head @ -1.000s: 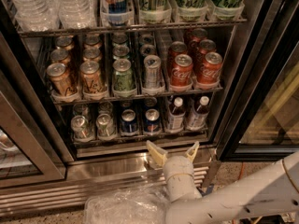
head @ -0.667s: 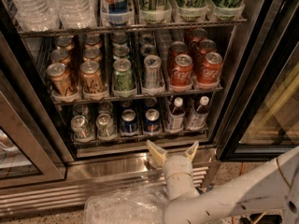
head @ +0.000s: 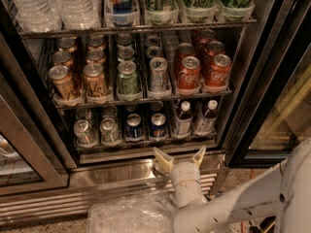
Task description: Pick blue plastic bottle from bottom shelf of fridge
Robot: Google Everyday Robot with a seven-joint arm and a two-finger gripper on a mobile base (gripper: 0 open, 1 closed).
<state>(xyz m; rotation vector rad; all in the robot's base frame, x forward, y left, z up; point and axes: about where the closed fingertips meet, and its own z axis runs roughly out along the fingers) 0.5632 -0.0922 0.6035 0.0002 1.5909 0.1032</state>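
**Bottle not picked up yet**

The blue plastic bottle (head: 182, 119) stands on the bottom shelf (head: 146, 148) of the fridge (head: 252, 81), toward the right. The gripper (head: 179, 158) hangs just below the shelf front, under the bottle. It is wide open and holds nothing. Reaching in and grabbing are left

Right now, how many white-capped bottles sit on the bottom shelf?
2, at its right end: left bottle, right bottle. More may hide behind. The tool hangs open below.
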